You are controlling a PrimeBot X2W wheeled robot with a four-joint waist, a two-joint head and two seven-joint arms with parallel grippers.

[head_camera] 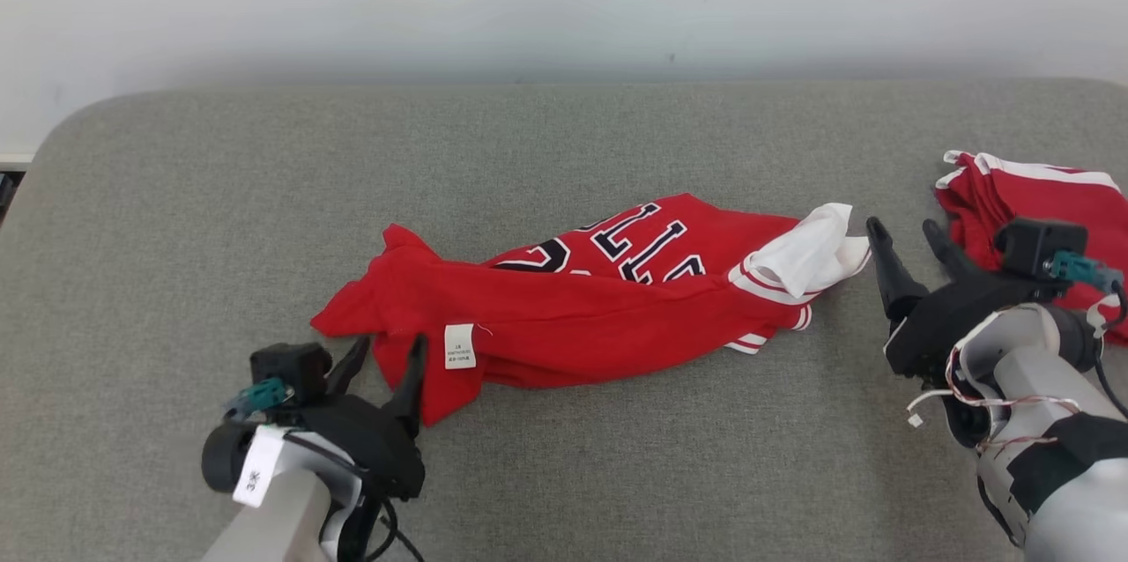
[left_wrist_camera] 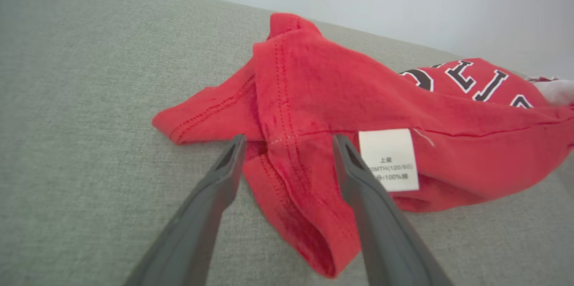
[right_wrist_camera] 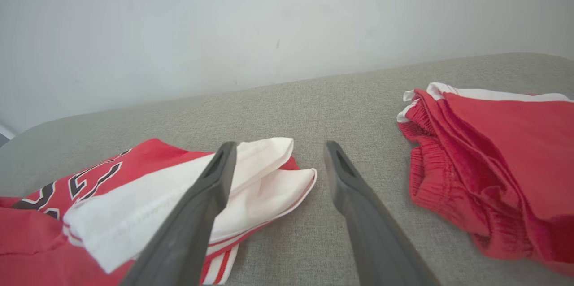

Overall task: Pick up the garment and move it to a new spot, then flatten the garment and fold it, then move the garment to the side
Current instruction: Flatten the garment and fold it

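So the jersey (head_camera: 573, 315) is crumpled mid bench (head_camera: 617, 130). The left gripper (head_camera: 388, 352) gapes around its hem (left_wrist_camera: 280, 174), right gripper (head_camera: 902, 229) wide and empty by the sleeve (head_camera: 806, 258).

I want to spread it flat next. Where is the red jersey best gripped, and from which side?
Probably at both ends of the bunched red jersey. The left gripper, open, straddles the stitched hem beside the white label: close there, from the near side. The right gripper, open, can take the free white sleeve from the right.
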